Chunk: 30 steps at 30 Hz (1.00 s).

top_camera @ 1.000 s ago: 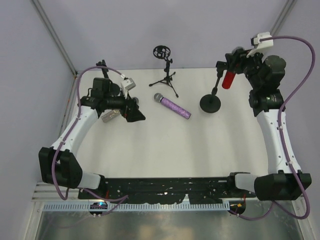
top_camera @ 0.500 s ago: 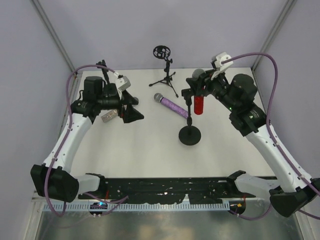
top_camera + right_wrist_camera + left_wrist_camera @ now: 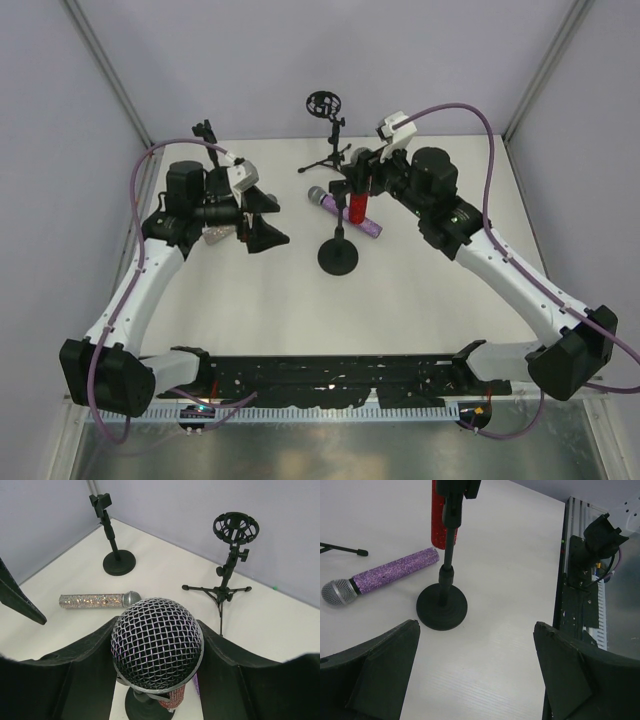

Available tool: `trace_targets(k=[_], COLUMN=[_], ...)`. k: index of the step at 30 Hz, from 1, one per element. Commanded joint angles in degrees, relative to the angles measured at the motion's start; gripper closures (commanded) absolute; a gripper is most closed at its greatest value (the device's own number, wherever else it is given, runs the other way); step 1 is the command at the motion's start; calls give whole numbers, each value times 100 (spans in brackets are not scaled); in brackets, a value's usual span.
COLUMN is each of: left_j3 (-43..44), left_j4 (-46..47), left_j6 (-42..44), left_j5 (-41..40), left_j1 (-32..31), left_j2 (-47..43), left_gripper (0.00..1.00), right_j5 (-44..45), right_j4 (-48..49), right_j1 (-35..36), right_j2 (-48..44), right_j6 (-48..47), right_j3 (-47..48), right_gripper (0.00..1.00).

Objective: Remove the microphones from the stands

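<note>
Overhead, the right gripper [image 3: 357,192] clamps the red microphone [image 3: 357,208], which sits in the clip of the round-base stand [image 3: 338,258] mid-table. The left gripper [image 3: 275,220] gapes near the stand's left side, apart from it. A purple microphone [image 3: 372,228] lies on the table just behind the stand. From the left wrist, both fingers spread wide, with the stand and red microphone ahead, well apart from them. From the right wrist, the mesh head sits squeezed between the two fingers.
</note>
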Motion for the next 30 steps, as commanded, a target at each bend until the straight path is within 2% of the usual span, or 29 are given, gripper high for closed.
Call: trace_targets(k=[1, 5, 6, 7, 8, 10, 11, 15, 22, 30], left_j3=[113, 324, 412, 491, 631, 860, 948, 1072, 958, 527], left_j4=[408, 329, 303, 250, 224, 162, 179, 513, 1225, 1832], left_j6=[-81, 60, 86, 121, 139, 139, 131, -89, -388, -564], left_j5=[184, 8, -27, -71, -115, -212, -247, -554, -862, -1267], left_j1=[-58, -119, -119, -128, -137, -163, -172, -251, -356, -637], left_j2=[-27, 158, 219, 272, 351, 439, 448, 422, 150, -123], left_gripper=[0, 0, 0, 0, 0, 0, 0, 0, 0, 0], right_j5=[57, -84, -110, -223, -338, -759, -926, -1410, -1568, -2658], right_j4=[1003, 1109, 1101, 1074, 1083, 1074, 1031, 855, 819, 1311], right_j1=[133, 142, 142, 142, 142, 133, 142, 133, -42, -569], right_j2=[-309, -450, -459, -476, -476, -538, -573, -687, -1117, -1583], right_j6=[11, -112, -130, -278, -323, -472, -481, -718, -1140, -763], right_j3=[-259, -444, -444, -427, -427, -410, -392, -321, -611, -1129], right_gripper=[61, 38, 28, 23, 12, 1, 4, 5, 5, 5])
